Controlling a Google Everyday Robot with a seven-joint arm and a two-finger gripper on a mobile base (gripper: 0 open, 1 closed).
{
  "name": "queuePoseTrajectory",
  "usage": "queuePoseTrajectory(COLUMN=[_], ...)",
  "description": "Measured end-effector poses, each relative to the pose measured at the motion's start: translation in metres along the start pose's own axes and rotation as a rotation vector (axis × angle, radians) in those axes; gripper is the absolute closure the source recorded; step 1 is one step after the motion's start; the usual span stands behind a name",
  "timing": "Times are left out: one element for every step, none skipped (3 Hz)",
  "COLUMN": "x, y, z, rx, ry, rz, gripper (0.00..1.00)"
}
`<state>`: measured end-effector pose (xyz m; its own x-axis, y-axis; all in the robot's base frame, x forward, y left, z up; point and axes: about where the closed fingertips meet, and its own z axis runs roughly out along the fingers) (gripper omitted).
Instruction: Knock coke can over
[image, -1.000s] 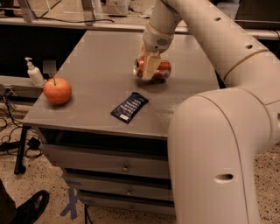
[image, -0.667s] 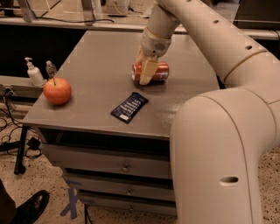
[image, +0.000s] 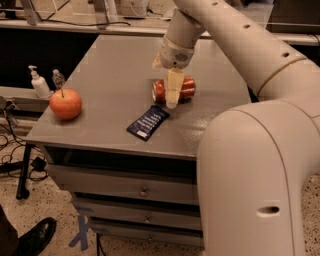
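**Desk:** What is shown on the grey cabinet top (image: 110, 60)?

**Caption:** A coke can (image: 187, 89) is seen lying on its side towards the far right of the top. Its length is set left to right, with the silver end turned left.

**Desk:** And where is the gripper placed?

**Caption:** The gripper (image: 172, 99) is pointed downward from the cream arm (image: 235, 40), which is bent in from the upper right. Its pale tip is laid across the can's middle as viewed — red is seen on either side of it. It is wide open, but contact with the can cannot be settled.

**Desk:** What else is set out on the top?

**Caption:** A dark blue snack packet (image: 148, 122) is laid flat just to the near left of the can, apart from it and close to the near edge. An orange-red apple (image: 65, 103) is stood stem-up at the near left corner, well apart from both.

**Desk:** And off the top?

**Caption:** A white pump bottle (image: 38, 84) and a small clear bottle (image: 58, 78) are seen on a lower ledge to the left, beyond the apple. Drawers (image: 125, 185) with small knobs are fitted under the top. A dark shoe (image: 37, 237) is caught at the bottom left on the speckled floor — a blue tape cross (image: 82, 234) is marked beside it.
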<state>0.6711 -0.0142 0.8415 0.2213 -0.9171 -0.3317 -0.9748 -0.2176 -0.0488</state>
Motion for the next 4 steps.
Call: queuePoseTrajectory(x=[0.0001, 0.0015, 0.0028, 0.0098], y=[0.0002, 0.0011, 0.0016, -0.0014], z=[0.0001, 0.0001, -0.0001, -0.0078], rx=[0.000, -0.001, 0.000, 0.023], ry=[0.000, 0.004, 0.007, 0.015], rz=[0.000, 0.005, 0.008, 0.028], gripper=[0.00, 0.00, 0.00, 0.00])
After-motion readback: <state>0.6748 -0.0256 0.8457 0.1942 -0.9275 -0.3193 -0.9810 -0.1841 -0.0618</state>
